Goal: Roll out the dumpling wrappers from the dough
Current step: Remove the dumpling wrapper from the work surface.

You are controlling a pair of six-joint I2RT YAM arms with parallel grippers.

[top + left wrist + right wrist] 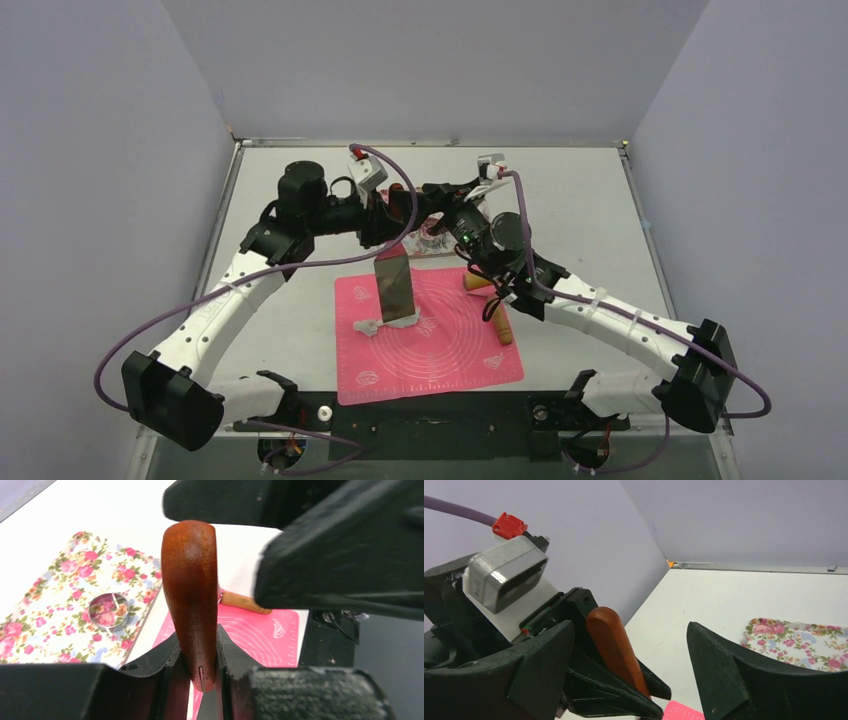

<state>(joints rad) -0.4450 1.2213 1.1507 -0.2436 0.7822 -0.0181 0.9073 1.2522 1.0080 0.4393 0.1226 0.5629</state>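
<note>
Top view, left gripper (382, 228): clamped on the wooden handle of a metal scraper (394, 288), blade hanging down.
Top view, dough (384, 323): white lump on the pink mat (450, 350), at the blade's lower edge, nearer the bases than the left gripper.
Top view, right gripper (428, 198): just beside the left one, well apart from the dough.
Top view, rolling pin (497, 312): on the mat's right side.
Left wrist, handle (190, 590): pinched between both fingers.
Left wrist, ring cutter (107, 609): on the floral tray (45, 625); dough hidden.
Right wrist, right gripper: jaws spread wide, holding nothing, the handle between them.
</note>
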